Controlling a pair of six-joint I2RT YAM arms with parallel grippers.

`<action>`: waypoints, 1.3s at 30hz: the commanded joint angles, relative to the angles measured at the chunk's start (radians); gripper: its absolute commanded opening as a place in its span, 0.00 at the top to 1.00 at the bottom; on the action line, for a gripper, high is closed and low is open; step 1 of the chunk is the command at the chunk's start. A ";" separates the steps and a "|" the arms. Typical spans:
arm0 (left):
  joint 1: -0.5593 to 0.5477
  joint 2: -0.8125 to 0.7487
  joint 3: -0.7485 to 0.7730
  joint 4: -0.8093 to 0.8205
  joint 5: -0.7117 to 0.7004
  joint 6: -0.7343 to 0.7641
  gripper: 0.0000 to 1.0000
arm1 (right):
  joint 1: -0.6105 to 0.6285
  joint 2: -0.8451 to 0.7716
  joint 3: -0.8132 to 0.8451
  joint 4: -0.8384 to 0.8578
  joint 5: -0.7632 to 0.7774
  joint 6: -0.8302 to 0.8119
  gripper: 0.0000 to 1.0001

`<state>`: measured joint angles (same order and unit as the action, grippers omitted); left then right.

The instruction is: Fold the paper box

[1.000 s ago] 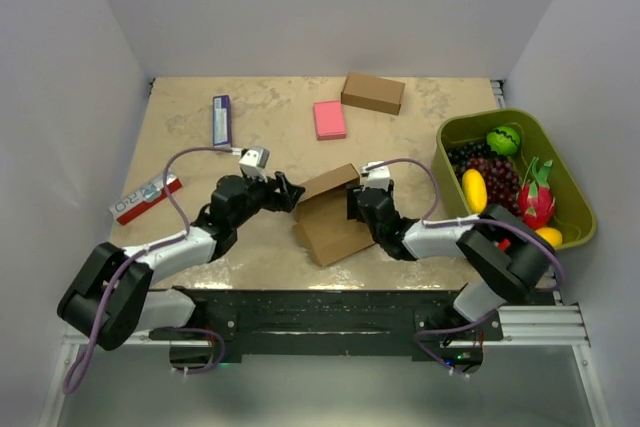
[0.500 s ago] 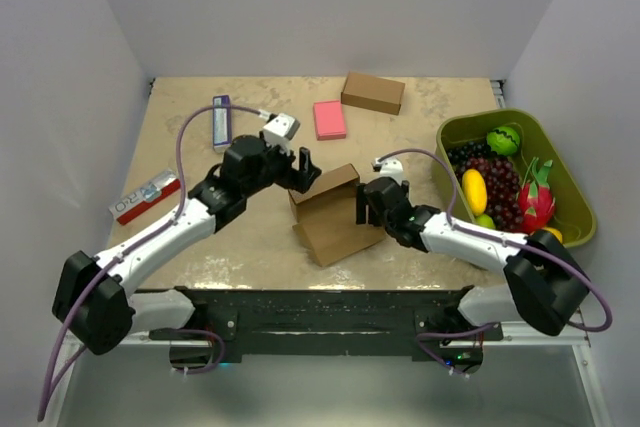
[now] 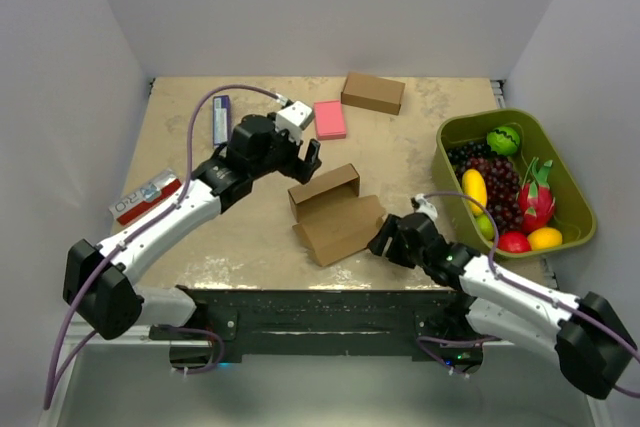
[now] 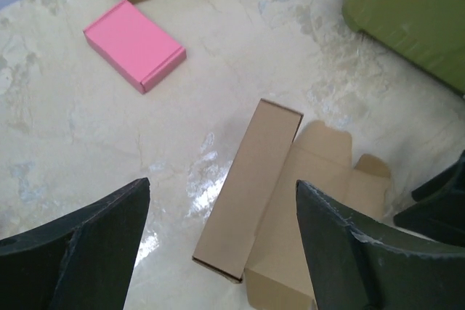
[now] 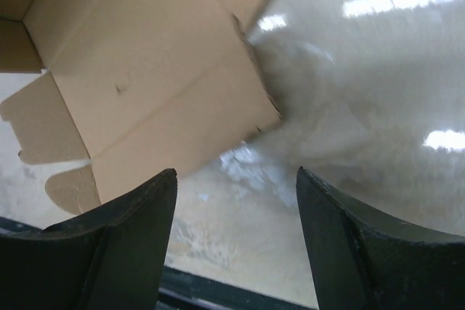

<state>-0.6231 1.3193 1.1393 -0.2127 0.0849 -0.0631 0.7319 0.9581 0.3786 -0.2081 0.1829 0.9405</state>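
The paper box (image 3: 335, 212) lies partly folded at the table's middle, one long panel raised along its far side and flaps spread flat toward the near edge. My left gripper (image 3: 311, 155) hovers open just beyond its far left corner, holding nothing. From the left wrist, the raised panel (image 4: 251, 179) shows below and between the fingers (image 4: 87, 245). My right gripper (image 3: 384, 240) is open and empty, low by the box's near right corner. The right wrist view has the box's inside (image 5: 138, 70) ahead of the open gripper (image 5: 236, 176), apart from it.
A ready-made brown box (image 3: 372, 92) and a pink block (image 3: 329, 119) lie at the back. A green bin (image 3: 441, 162) of toy fruit stands on the right. A purple-white packet (image 3: 221, 119) and a red-white packet (image 3: 147, 197) lie on the left.
Both grippers have come off the paper box. The left one rose and moved toward the back. The right one drew back to the near right corner.
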 commanded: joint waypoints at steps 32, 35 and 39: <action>-0.105 0.529 0.134 0.400 0.242 -0.147 0.48 | -0.002 -0.165 -0.274 0.191 0.043 0.483 0.37; -0.106 0.558 0.126 0.423 0.259 -0.149 0.48 | -0.003 -0.170 -0.279 0.190 0.044 0.488 0.37; -0.107 0.580 0.111 0.429 0.253 -0.152 0.51 | -0.003 -0.173 -0.274 0.179 0.049 0.488 0.37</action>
<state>-0.7227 1.8774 1.2762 0.1516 0.3134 -0.1921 0.7319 0.7845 0.1226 0.0219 0.1883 1.3952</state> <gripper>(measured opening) 0.501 0.627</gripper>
